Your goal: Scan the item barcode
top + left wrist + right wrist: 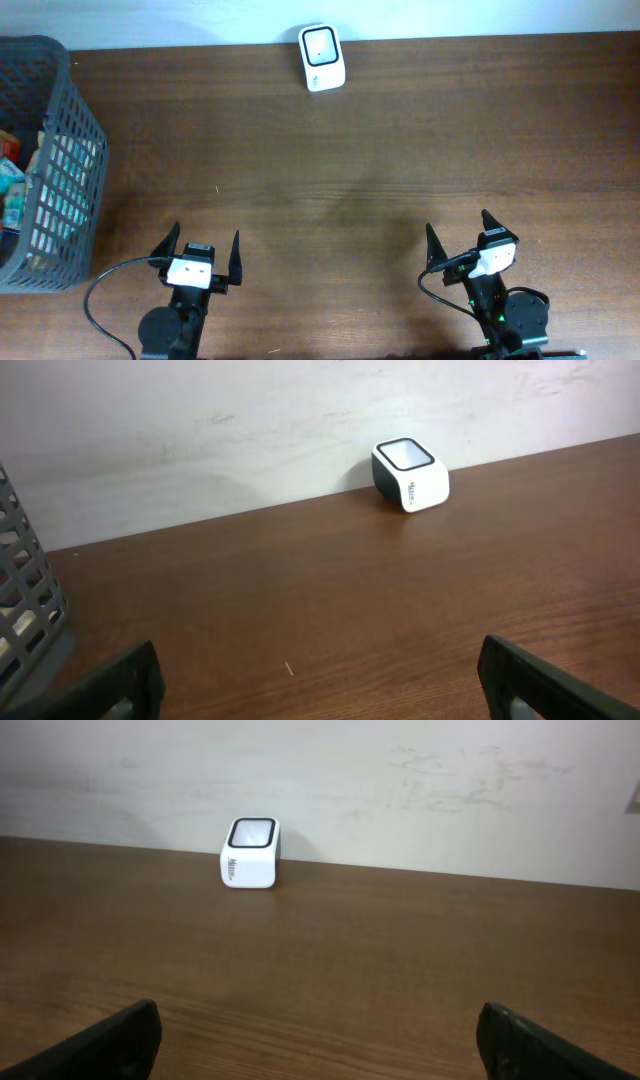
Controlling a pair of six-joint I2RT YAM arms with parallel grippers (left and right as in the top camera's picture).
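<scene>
Both hands are empty, jaws spread full. The left hand [206, 240] and right hand [458, 228] sit at the near edge of the counter [350, 150], well apart from everything else.

The items [12, 190] lie inside the grey basket [60, 130] at far left, mostly hidden by its wall. Their long axis and barcode side cannot be told.

The scanner [322, 57] stands at the far edge by the wall, window facing up, long axis running roughly away from the robot.

Risks, judged:
- Fingers catch the basket rim or mesh on reach-in.
- A packed item slips from the grip.
- The barcode is presented facing away from the window, so no read.
</scene>
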